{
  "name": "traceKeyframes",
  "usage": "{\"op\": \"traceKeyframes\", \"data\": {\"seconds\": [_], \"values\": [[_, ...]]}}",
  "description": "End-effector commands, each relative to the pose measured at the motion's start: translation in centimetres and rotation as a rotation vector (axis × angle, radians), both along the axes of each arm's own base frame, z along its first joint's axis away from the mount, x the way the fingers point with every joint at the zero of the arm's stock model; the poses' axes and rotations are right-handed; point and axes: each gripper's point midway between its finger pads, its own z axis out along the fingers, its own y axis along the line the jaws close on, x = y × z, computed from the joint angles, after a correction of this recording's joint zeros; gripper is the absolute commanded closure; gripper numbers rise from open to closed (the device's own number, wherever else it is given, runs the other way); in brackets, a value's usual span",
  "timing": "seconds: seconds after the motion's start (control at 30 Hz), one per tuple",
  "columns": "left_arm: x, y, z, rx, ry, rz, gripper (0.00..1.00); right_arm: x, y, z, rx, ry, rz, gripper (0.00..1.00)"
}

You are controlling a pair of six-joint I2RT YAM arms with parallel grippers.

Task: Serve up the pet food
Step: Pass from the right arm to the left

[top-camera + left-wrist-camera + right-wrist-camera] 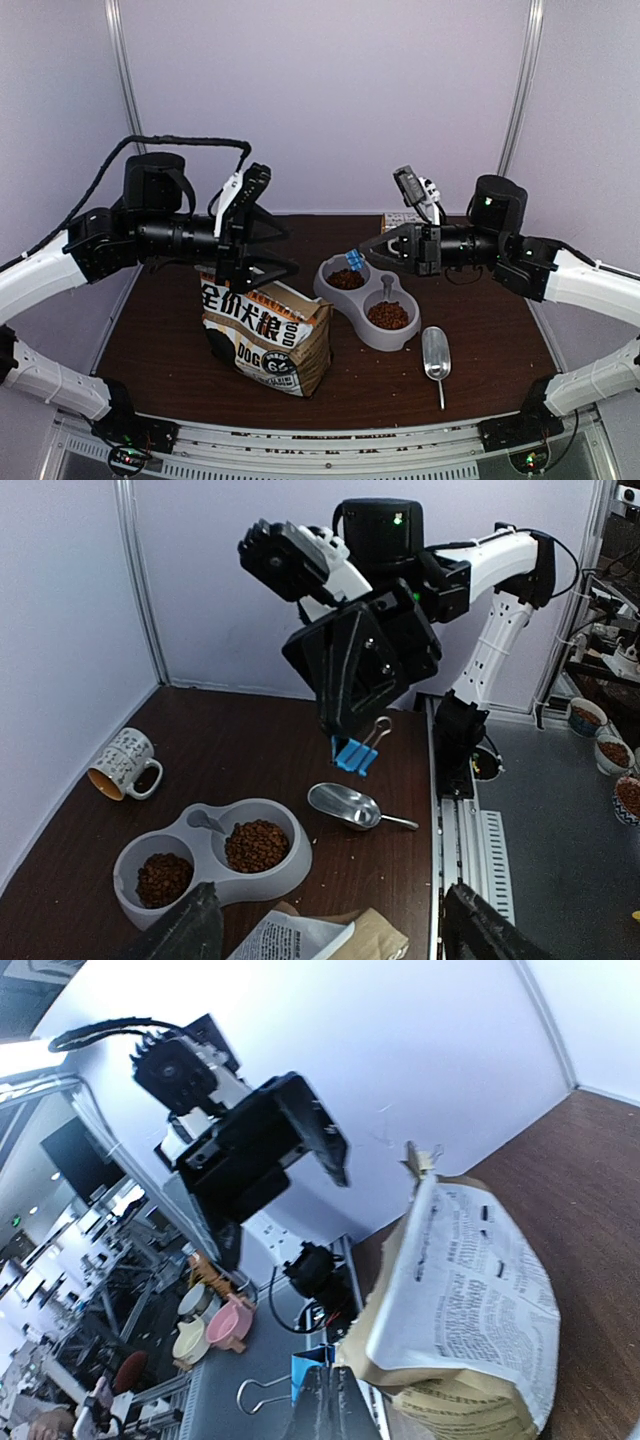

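Note:
The pet food fills both cups of the grey double bowl (330, 290), as reddish-brown kibble (346, 279) in the far cup and more in the near one. The left wrist view shows the kibble (257, 845) too. My right gripper (366, 255) is shut on a blue binder clip (354, 261) and holds it above the bowl's far cup. The clip also shows in the right wrist view (312, 1368) and the left wrist view (355, 757). My left gripper (288, 248) is open and empty, above the top of the printed "DOG" bag (265, 330).
A metal scoop (436, 355) lies empty on the table right of the bowl. A patterned mug (125, 765) lies on its side near the back wall. The bag stands upright left of the bowl, with its top (310, 940) loose. Metal rail at the near edge.

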Motion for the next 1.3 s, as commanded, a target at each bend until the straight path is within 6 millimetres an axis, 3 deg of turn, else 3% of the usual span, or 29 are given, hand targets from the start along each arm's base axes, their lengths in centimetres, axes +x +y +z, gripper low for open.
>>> {"op": "traceKeyframes", "data": {"seconds": [0.0,0.23,0.47,0.67,0.83,1.07,1.27], "values": [[-1.0,-1.7,1.2,-0.034,0.010,-0.102,0.21,-3.8,2.3,4.1,0.099,-0.065,0.228,1.00],[-2.1,-3.0,-0.1,0.001,0.064,-0.184,0.22,-4.1,4.2,3.7,0.024,-0.093,0.264,1.00],[-3.5,-3.9,0.0,-0.004,0.088,-0.271,0.34,-3.9,5.2,2.7,-0.032,-0.093,0.270,1.00],[-3.7,-4.8,-0.5,0.009,0.103,-0.293,0.35,-4.2,5.7,2.3,-0.056,-0.093,0.290,1.00],[-3.9,-5.1,-0.8,0.015,0.111,-0.313,0.52,-4.3,5.8,2.4,-0.062,-0.098,0.295,1.00],[-4.0,-5.0,-1.0,0.018,0.117,-0.322,0.48,-4.6,5.8,2.6,-0.055,-0.098,0.307,1.00],[-4.1,-5.1,-0.9,0.017,0.115,-0.324,0.70,-4.7,5.8,2.2,-0.066,-0.091,0.314,1.00]]}}
